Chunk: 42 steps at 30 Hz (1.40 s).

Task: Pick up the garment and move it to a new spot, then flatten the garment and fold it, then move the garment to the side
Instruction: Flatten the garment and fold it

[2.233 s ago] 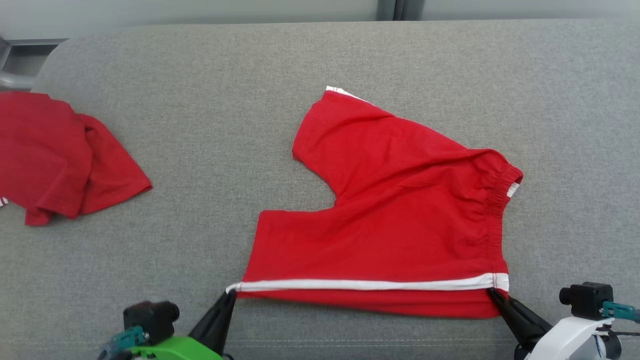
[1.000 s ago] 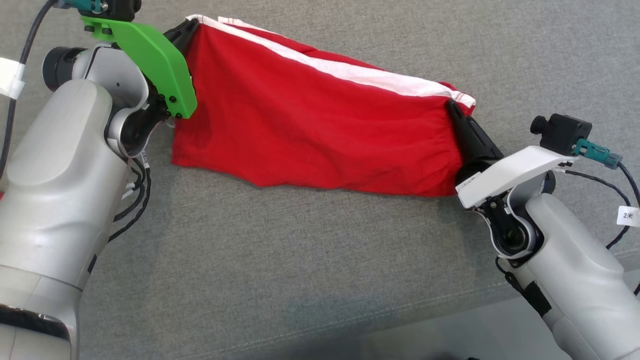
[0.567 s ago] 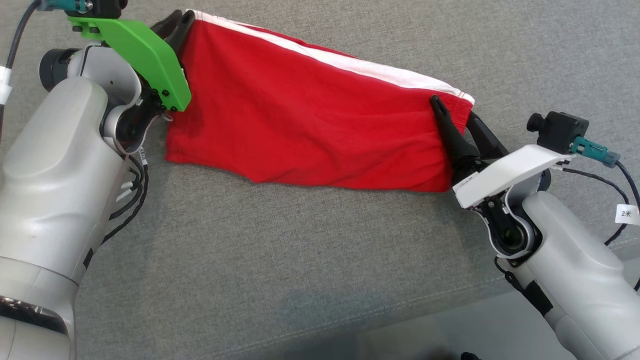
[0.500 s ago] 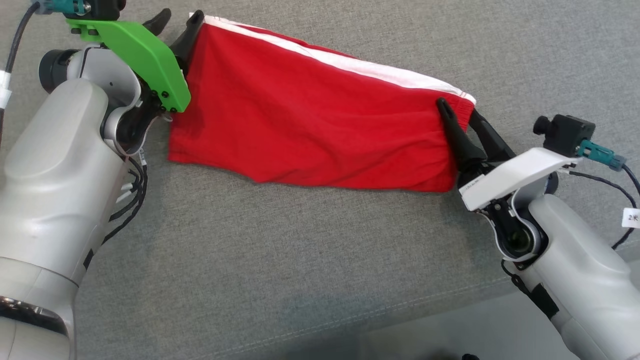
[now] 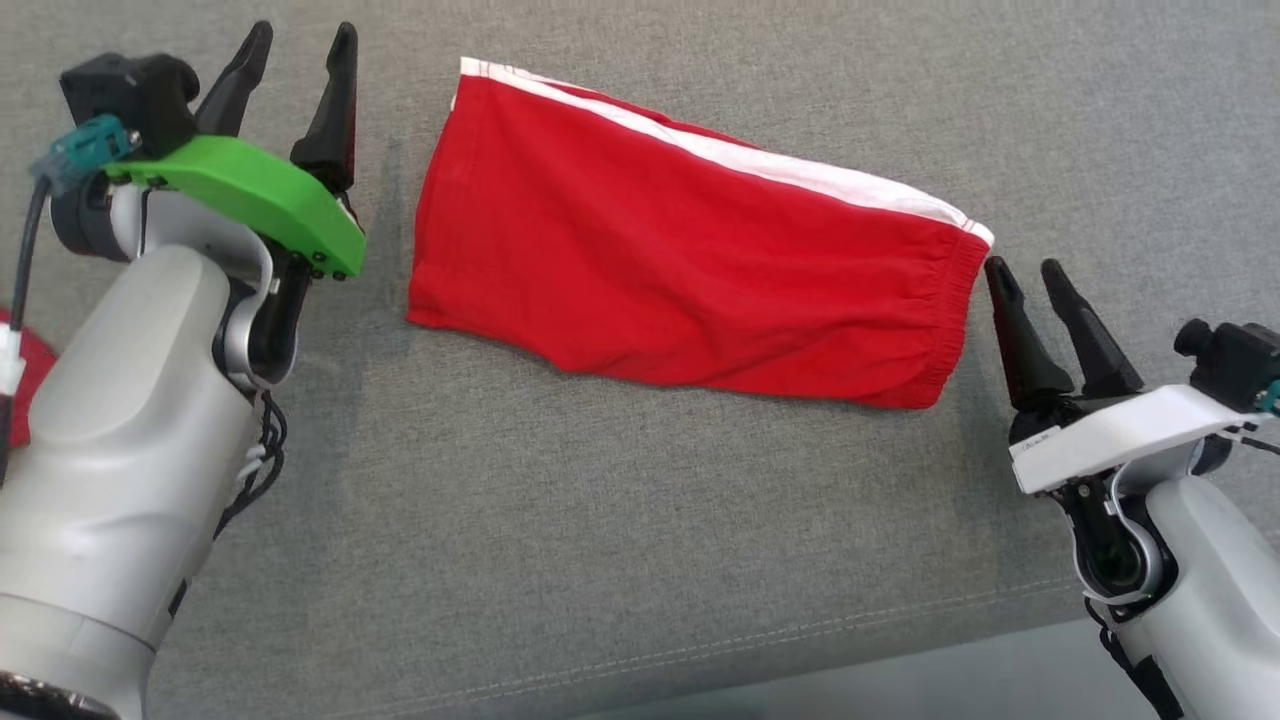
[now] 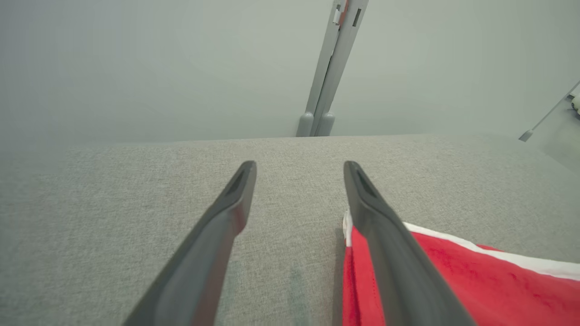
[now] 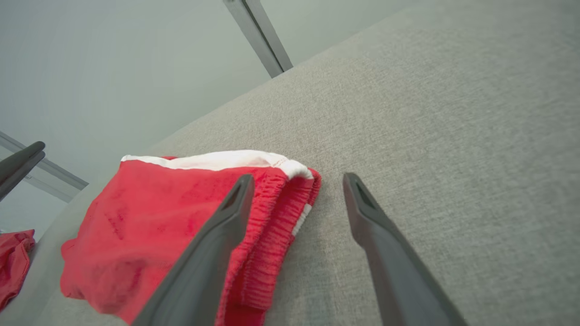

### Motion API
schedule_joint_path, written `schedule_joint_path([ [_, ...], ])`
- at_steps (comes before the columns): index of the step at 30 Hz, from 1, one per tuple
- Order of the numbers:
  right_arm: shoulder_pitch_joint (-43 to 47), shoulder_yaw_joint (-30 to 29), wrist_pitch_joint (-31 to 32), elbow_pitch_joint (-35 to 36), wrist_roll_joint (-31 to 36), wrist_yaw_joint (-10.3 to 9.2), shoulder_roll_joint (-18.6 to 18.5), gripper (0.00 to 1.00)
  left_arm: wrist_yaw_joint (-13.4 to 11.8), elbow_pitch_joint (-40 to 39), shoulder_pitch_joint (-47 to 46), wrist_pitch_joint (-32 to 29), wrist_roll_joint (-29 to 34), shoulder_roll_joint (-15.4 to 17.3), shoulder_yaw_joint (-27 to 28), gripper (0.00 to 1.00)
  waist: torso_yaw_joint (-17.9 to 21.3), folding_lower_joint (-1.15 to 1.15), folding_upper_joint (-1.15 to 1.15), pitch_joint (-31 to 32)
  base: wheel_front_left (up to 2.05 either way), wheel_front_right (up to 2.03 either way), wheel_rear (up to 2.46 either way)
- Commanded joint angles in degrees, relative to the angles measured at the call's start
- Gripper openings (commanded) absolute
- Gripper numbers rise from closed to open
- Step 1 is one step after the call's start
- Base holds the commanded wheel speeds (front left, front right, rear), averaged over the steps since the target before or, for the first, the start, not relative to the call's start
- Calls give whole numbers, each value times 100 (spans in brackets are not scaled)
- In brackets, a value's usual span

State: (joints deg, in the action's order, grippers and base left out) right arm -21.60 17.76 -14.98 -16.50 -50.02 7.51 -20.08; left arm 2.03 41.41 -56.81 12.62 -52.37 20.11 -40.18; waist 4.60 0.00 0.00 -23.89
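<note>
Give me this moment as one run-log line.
shorts: folded in half, flat on sofa | left gripper: open, beside leg hem | right gripper: open, beside waistband

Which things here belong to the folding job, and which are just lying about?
Job: folded red shorts; left gripper and right gripper, both open at their ends; grey cushion underneath.
Lying about: other red garment; grey post behind.

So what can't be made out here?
- Head view: second red garment, cut off by the left edge and left arm.
- Head view: lower layer of the shorts, covered by the top layer.
- Left wrist view: most of the shorts, behind the left gripper and past the edge.
</note>
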Motion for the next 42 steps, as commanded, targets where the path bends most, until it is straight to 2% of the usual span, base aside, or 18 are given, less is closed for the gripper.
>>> schedule_joint_path([
  [1, 187, -221, -18, 163, 246, -4, 106, 100, -171, -235, 247, 122, 106, 77, 80, 100, -143, 0, 0, 171, 0, 0, 0],
  [2, 187, -221, -18, 163, 246, -4, 106, 100, -171, -235, 247, 122, 106, 77, 80, 100, -143, 0, 0, 171, 0, 0, 0],
  [9, 627, -1047, -21, 658, 1533, -4, 571, 100, -829, -1712, 1461, 258, 218, 252, 698, 100, -296, 0, 0, 457, 0, 0, 0],
  [13, 757, -1289, -21, 725, 2237, -4, 774, 100, -1094, -2543, 2307, 257, 561, 219, 1149, 100, -379, 0, 0, 621, 0, 0, 0],
  [18, 970, -1424, -20, 711, 2698, -4, 967, 100, -1363, -3152, 3238, 259, 1106, 134, 1465, 100, -455, 0, 0, 880, 0, 0, 0],
  [24, 1300, -1453, 71, 732, 2973, -3, 1024, 100, -1560, -3469, 4074, 253, 1658, 56, 1592, 100, -520, 0, 0, 1158, 0, 0, 0],
  [32, 1711, -1577, 181, 848, 3291, -3, 1120, 100, -1358, -3621, 4681, 253, 1990, -181, 1821, 100, -539, 0, 0, 1419, 0, 0, 0],
  [42, 1900, -1567, 313, 964, 3372, -3, 1214, 100, -1099, -3380, 4804, 253, 2203, -358, 1961, 100, -476, 0, 0, 1576, 0, 0, 0],
])
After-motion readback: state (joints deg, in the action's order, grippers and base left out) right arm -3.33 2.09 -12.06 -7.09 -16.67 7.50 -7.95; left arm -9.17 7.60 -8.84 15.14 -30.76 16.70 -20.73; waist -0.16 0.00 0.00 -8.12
